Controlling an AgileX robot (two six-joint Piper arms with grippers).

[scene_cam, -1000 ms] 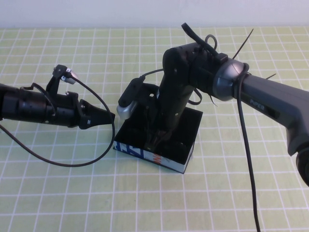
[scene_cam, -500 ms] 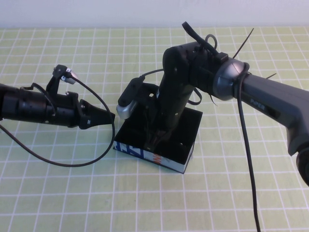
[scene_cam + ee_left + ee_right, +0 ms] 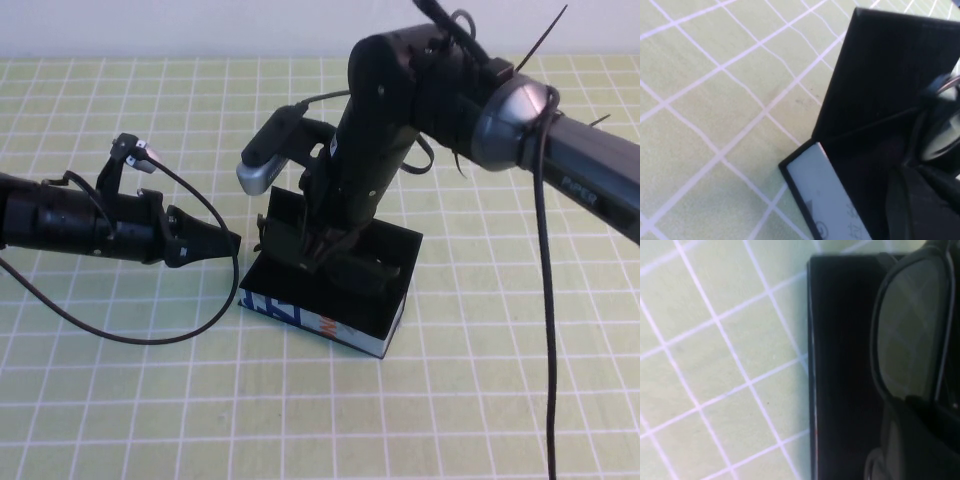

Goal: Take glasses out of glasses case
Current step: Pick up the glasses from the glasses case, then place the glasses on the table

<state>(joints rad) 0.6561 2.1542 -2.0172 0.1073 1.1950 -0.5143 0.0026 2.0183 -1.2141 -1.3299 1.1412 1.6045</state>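
The glasses case (image 3: 320,320) lies open at the table's middle, with a black lining and a white side printed in blue and orange. My right gripper (image 3: 320,256) points down over it, shut on the black glasses (image 3: 285,225), which hang tilted just above the case's opening. In the right wrist view a dark lens (image 3: 910,330) shows over the black lining (image 3: 840,365). My left gripper (image 3: 232,241) lies low, shut to a point at the case's left end. The left wrist view shows the case's white side (image 3: 825,200) and an upright black flap (image 3: 875,75).
The table is covered by a green cloth with a white grid (image 3: 150,400). A black cable (image 3: 120,330) loops on the cloth below the left arm. Another cable (image 3: 545,300) hangs from the right arm down the right side.
My right arm has risen and lifted the glasses up from inside the case. The left arm and the case have not moved.
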